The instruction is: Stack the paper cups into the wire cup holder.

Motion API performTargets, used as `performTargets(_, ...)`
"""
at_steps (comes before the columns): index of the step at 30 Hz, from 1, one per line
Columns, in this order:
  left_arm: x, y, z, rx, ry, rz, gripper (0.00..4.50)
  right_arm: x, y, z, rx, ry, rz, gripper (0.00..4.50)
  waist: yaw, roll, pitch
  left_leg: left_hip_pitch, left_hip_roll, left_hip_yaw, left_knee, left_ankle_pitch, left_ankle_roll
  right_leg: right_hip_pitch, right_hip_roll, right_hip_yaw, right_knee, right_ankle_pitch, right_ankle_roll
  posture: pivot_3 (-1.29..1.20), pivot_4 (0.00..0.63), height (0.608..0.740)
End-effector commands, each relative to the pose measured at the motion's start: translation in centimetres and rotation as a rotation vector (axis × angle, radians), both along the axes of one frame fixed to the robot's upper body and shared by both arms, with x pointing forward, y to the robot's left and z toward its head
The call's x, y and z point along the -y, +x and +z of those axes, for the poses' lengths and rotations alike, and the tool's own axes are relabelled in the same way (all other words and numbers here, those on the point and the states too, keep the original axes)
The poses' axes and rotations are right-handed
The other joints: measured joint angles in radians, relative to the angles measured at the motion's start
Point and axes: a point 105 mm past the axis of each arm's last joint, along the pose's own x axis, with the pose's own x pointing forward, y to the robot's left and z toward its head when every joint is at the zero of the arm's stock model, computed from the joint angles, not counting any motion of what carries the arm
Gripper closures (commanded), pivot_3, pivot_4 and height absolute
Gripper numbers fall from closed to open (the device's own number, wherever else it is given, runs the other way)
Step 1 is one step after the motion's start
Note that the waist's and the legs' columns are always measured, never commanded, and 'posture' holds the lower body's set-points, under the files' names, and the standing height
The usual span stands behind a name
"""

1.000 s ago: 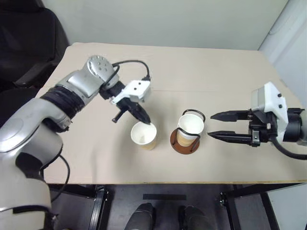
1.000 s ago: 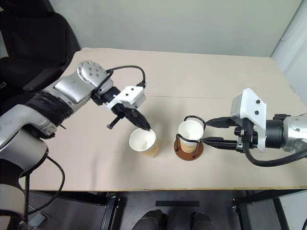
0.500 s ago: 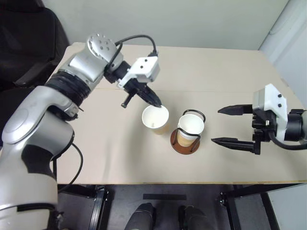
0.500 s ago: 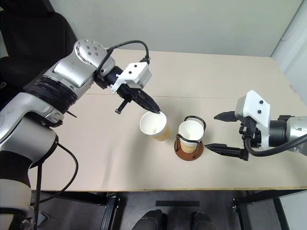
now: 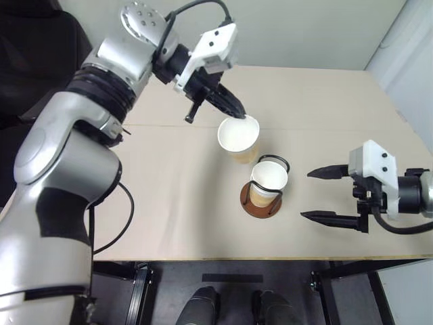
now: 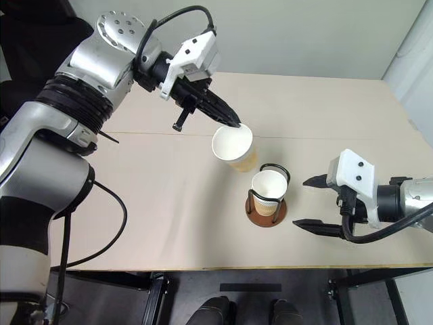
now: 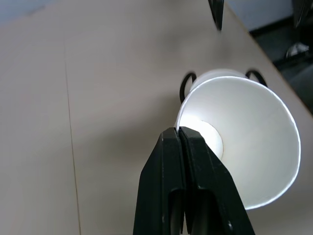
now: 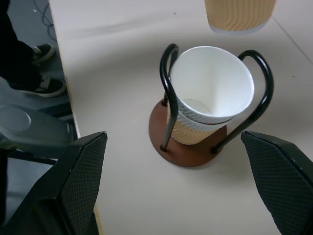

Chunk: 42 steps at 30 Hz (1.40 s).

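cups first: your left gripper (image 5: 238, 112) is clenched on the rim of one paper cup (image 5: 238, 137), holding it in the air above the tabletop (image 5: 318, 101), just behind the wire cup holder (image 5: 263, 193). that holder already has nested cups (image 8: 209, 93) inside its loops. your right gripper (image 5: 325, 195) sits beside the holder, released and spread wide.

This looks like a lab or test room rather than a home. A bare beige tabletop (image 5: 135, 196) stands against a plain pale wall (image 5: 284, 30), carrying little more than a wire cup holder (image 5: 262, 196) with paper cups (image 5: 267, 179). A black office chair (image 5: 40, 54) sits beside it, and the floor (image 5: 230, 291) below is dark.
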Motion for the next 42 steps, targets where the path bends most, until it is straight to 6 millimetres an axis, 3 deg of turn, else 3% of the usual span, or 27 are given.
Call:
performTargets(1, 1.3, -1.6, 2.4, 0.005, -0.061, -0.082, 4.50, 0.2, 0.1, 2.0, 0.096, -0.008, -0.002, 0.04, 0.001, 0.000, 0.000, 0.000, -0.001, 0.001, 0.000, 0.000, 0.000, 0.000, 0.001, 0.000, 0.000, 0.000, 0.000, 0.00, 0.150, 0.740)
performTargets(8, 2.3, -1.9, 1.7, -0.009, -0.041, -0.122, 4.50, 1.8, 0.6, 5.2, 0.177, -0.002, -0.065, 0.04, 0.002, 0.001, 0.001, 0.000, 0.000, 0.001, 0.000, 0.000, 0.000, 0.000, 0.000, 0.001, 0.000, 0.000, 0.001, 0.00, 0.150, 0.740)
performTargets(15, 3.0, -2.1, 0.9, -0.026, -0.019, -0.150, 4.50, 2.5, -0.4, 8.2, 0.213, 0.026, -0.109, 0.04, 0.004, 0.001, 0.001, 0.000, -0.001, 0.003, 0.000, 0.000, 0.000, -0.001, 0.001, 0.001, 0.000, 0.000, 0.001, 0.00, 0.150, 0.740)
performTargets(24, 3.8, -2.3, -0.6, -0.060, 0.028, -0.181, 4.50, 3.3, -1.6, 8.6, 0.208, 0.004, -0.156, 0.04, 0.006, 0.001, 0.001, 0.000, -0.001, 0.004, 0.000, 0.000, 0.000, 0.000, 0.001, 0.001, 0.001, 0.000, 0.002, 0.00, 0.150, 0.740)
performTargets(35, 5.0, -1.7, -1.9, -0.071, 0.055, -0.172, 4.50, 3.5, -2.0, 8.7, 0.225, -0.004, -0.180, 0.04, 0.009, 0.001, 0.001, 0.000, -0.001, 0.004, 0.001, 0.000, 0.001, 0.000, 0.001, 0.001, 0.001, 0.000, 0.002, 0.00, 0.150, 0.740)
performTargets(42, 4.7, -1.2, -2.7, -0.051, 0.093, -0.158, 4.50, 3.6, -1.9, 8.8, 0.227, -0.008, -0.179, 0.04, 0.010, 0.002, 0.001, 0.000, 0.000, 0.004, 0.002, 0.000, 0.001, 0.000, 0.000, 0.002, 0.002, 0.000, 0.002, 0.00, 0.150, 0.740)
